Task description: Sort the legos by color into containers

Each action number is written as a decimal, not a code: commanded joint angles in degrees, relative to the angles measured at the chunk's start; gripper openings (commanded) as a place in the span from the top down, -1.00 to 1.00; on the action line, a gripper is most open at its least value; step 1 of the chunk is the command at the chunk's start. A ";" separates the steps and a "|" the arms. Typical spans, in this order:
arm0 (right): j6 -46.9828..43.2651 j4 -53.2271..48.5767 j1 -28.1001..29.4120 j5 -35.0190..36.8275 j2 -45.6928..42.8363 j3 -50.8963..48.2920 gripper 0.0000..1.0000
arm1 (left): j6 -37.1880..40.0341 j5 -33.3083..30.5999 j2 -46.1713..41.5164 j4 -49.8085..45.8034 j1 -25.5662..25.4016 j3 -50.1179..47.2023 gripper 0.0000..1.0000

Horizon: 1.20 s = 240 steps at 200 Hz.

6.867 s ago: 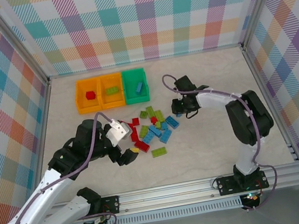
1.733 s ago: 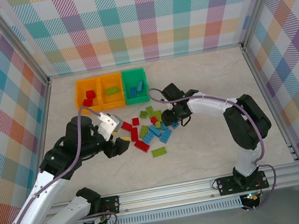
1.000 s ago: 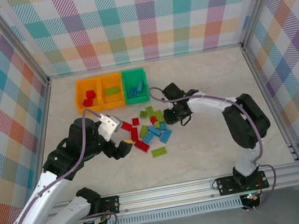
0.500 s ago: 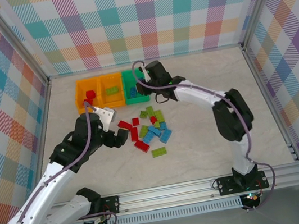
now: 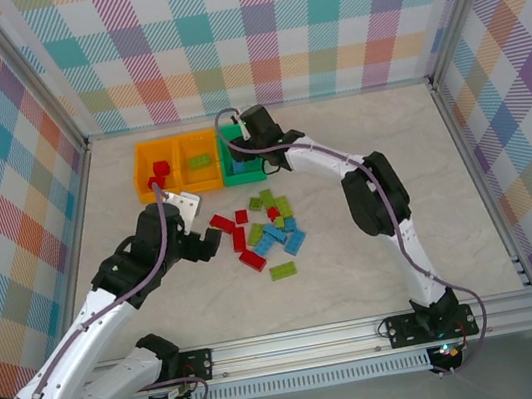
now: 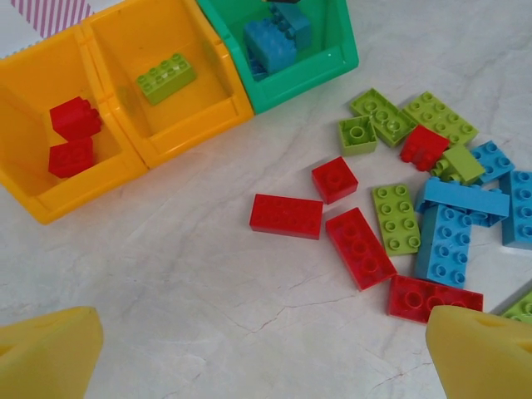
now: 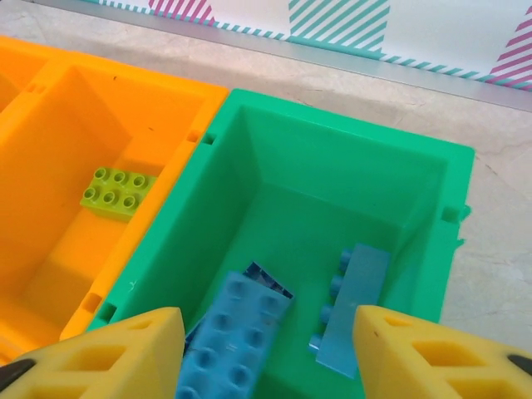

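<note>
Three bins stand in a row at the back: an orange bin [image 5: 153,172] holding two red legos [image 6: 71,137], an orange bin [image 5: 199,161] holding a lime lego [image 6: 166,77], and a green bin [image 5: 240,158] holding blue legos. My right gripper [image 5: 246,148] hangs open over the green bin [image 7: 332,125]. A blurred blue lego [image 7: 229,337] lies loose between its fingers, beside another blue lego [image 7: 353,299] on its side. My left gripper [image 5: 208,243] is open above bare table just left of the pile [image 5: 270,227]. Red legos [image 6: 286,215] [image 6: 360,247] lie ahead of its yellow fingertips [image 6: 46,353].
The loose pile mixes red, lime [image 6: 397,218] and blue legos [image 6: 445,241]; one lime lego [image 5: 282,271] lies apart nearer the front. Plaid walls with metal posts enclose the table; free marble surface lies to the right and front.
My right gripper has travelled from the pile to over the green bin and now stands open with a blue lego below it. My left gripper has moved back toward the orange bins.
</note>
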 commanded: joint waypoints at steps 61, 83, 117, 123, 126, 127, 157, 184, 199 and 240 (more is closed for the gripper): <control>-3.34 -9.71 -0.63 -17.99 -39.96 -31.05 -0.64 | -17.35 7.76 8.02 -2.91 0.05 8.18 -0.94; 0.33 -19.24 -0.56 -24.79 -51.51 -40.53 -0.79 | -28.08 8.57 11.22 1.67 -0.22 6.28 -0.84; 4.60 -29.67 -0.19 -29.28 -65.48 -51.46 -0.99 | -32.92 9.81 23.91 5.40 -0.43 7.78 -0.71; 4.67 -31.07 -0.17 -28.93 -67.20 -52.51 -0.99 | -32.16 10.81 26.81 5.89 -0.68 8.95 -0.70; 4.62 -31.70 -0.11 -28.28 -68.02 -53.00 -0.99 | -31.74 11.16 28.30 6.35 -0.85 9.48 -0.70; 4.65 -31.80 -0.11 -28.10 -68.24 -53.15 -0.99 | -31.52 11.29 28.78 6.50 -0.93 9.65 -0.70; 5.35 -36.72 -0.11 -23.21 -72.19 -54.79 -0.99 | -27.08 11.42 42.86 9.97 -2.61 17.00 -0.59; 5.52 -37.35 -0.10 -22.60 -73.53 -54.98 -0.99 | -22.24 7.77 54.13 9.27 -2.77 24.66 -0.39; 5.72 -37.26 -0.10 -22.39 -74.13 -54.90 -0.99 | -20.60 7.42 58.17 7.88 -2.56 28.16 -0.34; 5.72 -37.33 -0.10 -21.51 -74.97 -55.00 -0.99 | -17.62 6.99 65.57 5.37 -1.72 33.60 -0.27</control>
